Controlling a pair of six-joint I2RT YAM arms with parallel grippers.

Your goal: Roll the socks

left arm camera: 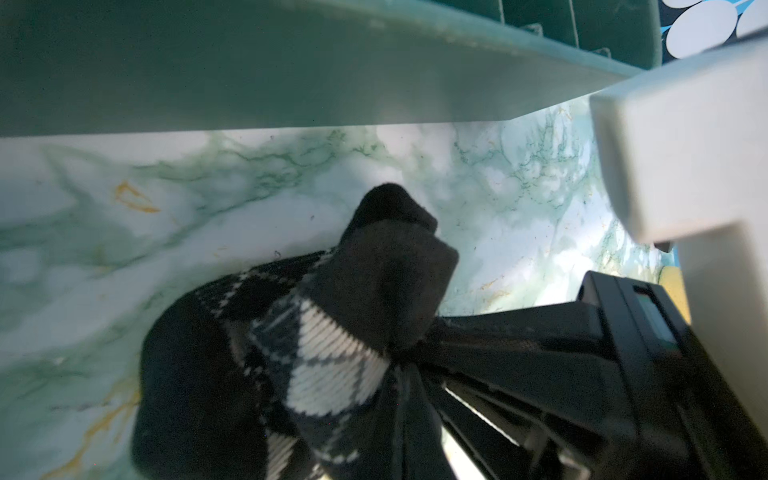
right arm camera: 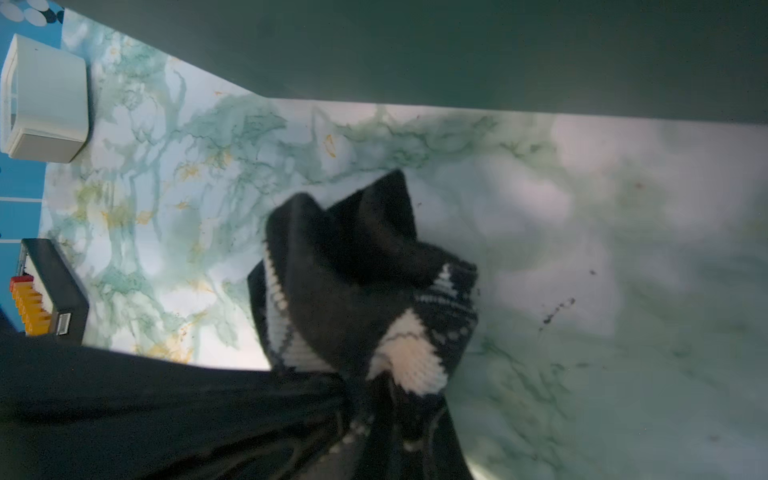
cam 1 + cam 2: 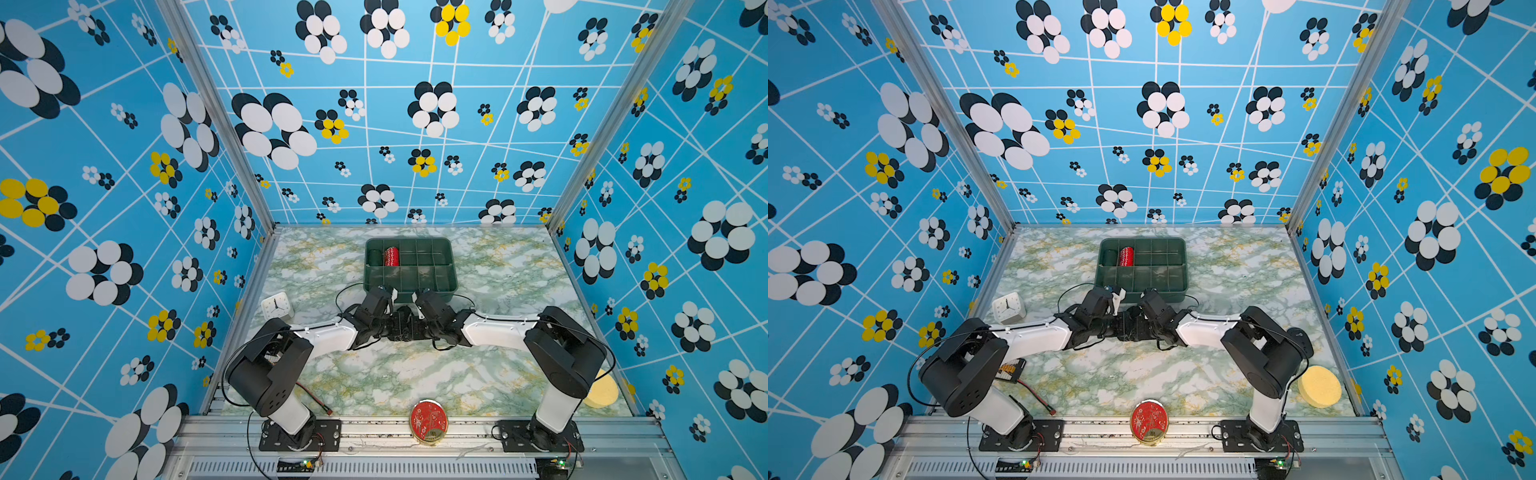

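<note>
The socks (image 3: 405,327), black with a grey and white argyle pattern, are bunched into a short dark bundle on the marble table just in front of the green tray, seen in both top views (image 3: 1131,327). My left gripper (image 3: 390,323) is shut on the bundle's left end and my right gripper (image 3: 420,323) on its right end, fingertips almost meeting. In the left wrist view the sock fabric (image 1: 332,340) bulges out of the pinched jaws. In the right wrist view the sock fabric (image 2: 353,291) bulges out the same way. The fingertips are buried in fabric.
The green divided tray (image 3: 452,262) stands right behind the grippers and holds a red roll (image 3: 391,256) and a dark green roll (image 3: 375,257). A white clock (image 3: 276,306) sits at the left. A red round tin (image 3: 428,420) is at the front edge and a yellow sponge (image 3: 1319,387) at the right.
</note>
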